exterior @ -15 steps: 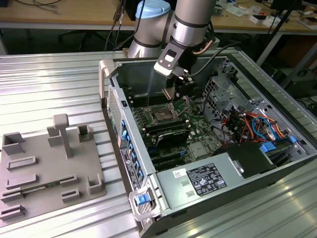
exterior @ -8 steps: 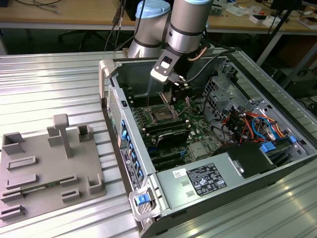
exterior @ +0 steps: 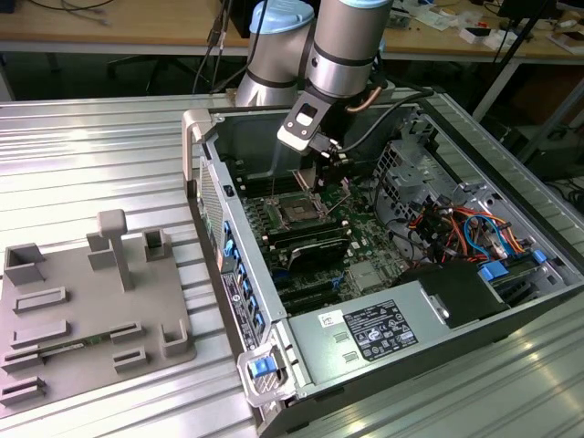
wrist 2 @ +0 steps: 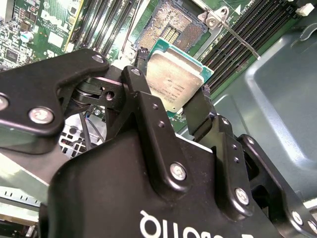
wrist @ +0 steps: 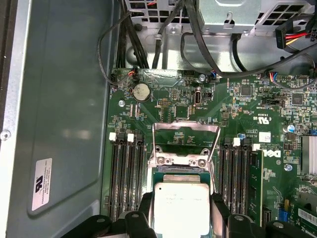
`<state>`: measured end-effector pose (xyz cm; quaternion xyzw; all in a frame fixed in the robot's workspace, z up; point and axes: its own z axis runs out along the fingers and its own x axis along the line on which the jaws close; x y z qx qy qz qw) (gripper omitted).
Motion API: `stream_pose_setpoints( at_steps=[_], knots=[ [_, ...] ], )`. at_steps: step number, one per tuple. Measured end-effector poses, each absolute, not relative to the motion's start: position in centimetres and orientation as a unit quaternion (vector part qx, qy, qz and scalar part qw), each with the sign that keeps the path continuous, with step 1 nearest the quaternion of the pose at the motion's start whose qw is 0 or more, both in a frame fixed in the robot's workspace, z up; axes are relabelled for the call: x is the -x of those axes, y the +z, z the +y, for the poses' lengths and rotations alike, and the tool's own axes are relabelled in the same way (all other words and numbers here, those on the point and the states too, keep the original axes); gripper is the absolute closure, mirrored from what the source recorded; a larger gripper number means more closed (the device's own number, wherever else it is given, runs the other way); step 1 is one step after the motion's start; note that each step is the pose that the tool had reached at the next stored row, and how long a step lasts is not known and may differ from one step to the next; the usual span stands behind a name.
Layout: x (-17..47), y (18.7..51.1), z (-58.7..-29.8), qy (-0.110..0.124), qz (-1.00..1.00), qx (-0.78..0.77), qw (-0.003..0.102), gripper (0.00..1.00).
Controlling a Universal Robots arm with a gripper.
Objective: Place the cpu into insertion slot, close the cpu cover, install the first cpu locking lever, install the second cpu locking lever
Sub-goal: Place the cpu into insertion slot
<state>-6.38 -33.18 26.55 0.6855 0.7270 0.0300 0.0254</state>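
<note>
Open computer case [exterior: 233, 274] on ribbed metal table [exterior: 100, 155], grey fixture plate [exterior: 82, 315] alongside, round coin battery [wrist: 141, 91]

cpu [wrist: 181, 208] cut by picture edge; insertion slot [wrist 2: 171, 25] partly cropped.

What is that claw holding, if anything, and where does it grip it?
The claw pinches the cpu by two opposite edges, with the chip's silver face showing.

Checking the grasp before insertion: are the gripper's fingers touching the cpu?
Touching. In the second wrist view the fingers of the gripper press against opposite edges of the cpu, with no gap showing.
</note>
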Motion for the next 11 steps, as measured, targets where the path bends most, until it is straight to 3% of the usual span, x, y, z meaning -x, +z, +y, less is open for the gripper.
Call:
stream_pose_setpoints(
  at_steps=[11],
  knots=[
    [6.4, 25.5, -33.0, 0.030, 0.725, -0.687, 0.025, 0.45]
  ],
)
